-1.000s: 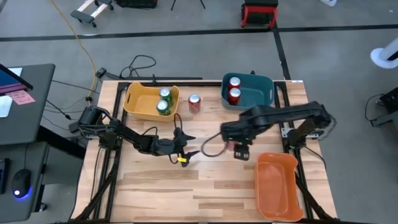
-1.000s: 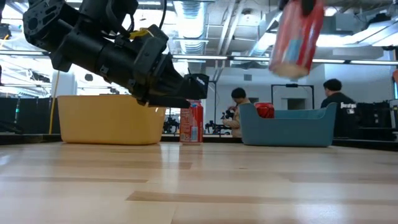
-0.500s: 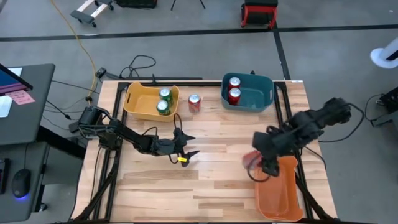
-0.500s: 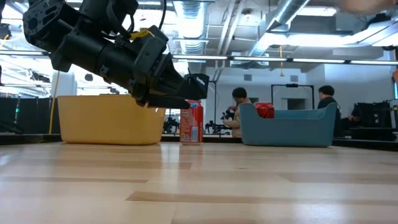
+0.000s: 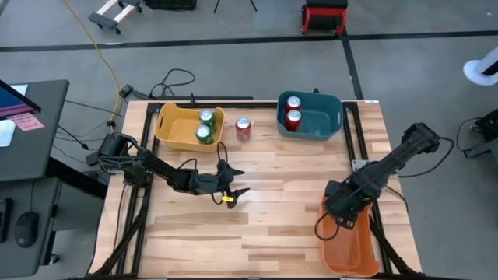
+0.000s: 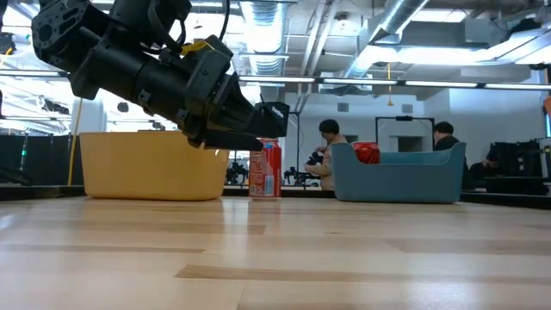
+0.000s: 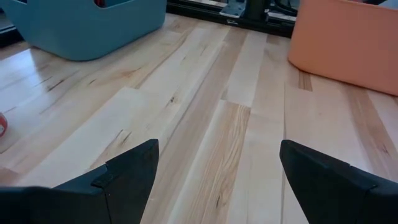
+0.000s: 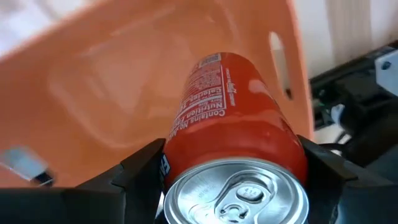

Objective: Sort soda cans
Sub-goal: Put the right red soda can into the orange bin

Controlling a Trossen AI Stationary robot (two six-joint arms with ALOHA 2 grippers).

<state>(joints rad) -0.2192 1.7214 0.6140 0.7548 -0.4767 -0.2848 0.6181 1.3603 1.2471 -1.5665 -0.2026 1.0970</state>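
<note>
Over the far end of the orange bin point(image 5: 354, 249), the right gripper point(image 5: 342, 211) is now found, clamped on a red can point(image 8: 231, 118) whose silver top faces its wrist camera and whose body points down into the bin's hollow. A second earlier the same gripper was seen at the middle of the table, just short of the blue bin point(image 5: 327, 124), and the held can was visible high in the low view; that can is gone from the low view now. The left gripper point(image 5: 232, 190) has not been moved: it is kept low over the table's middle with its fingers point(image 7: 130, 171) spread and nothing between them. Beyond it, a lone red can point(image 5: 243, 128) is left standing between the yellow bin point(image 5: 175, 132), where two green cans point(image 5: 205, 125) are kept, and the blue bin, where two red cans point(image 5: 293, 111) are kept.
</note>
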